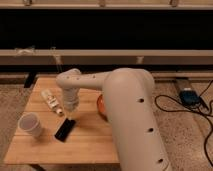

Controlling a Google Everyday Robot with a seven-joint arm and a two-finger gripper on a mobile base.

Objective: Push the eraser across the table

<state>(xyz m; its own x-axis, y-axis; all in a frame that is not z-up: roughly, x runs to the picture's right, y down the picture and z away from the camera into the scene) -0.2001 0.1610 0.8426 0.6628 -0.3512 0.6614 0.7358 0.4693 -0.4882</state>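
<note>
On table (95, 142), eraser (64, 129) just below closed pincer (69, 117), its upper end touching.

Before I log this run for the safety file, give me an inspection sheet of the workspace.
Surface: pale plank table, level.
Job's things: black eraser flat on the table, right of the cup.
Clutter: white paper cup upright near the left edge; white-labelled bottle lying down; orange round object partly hidden behind the arm.
Grippers: pincer shut, pointing down at the eraser's far end.
Cables: black cords on the floor at right, running to a blue device.
Surroundings: speckled floor, long dark wall panel behind.
</note>
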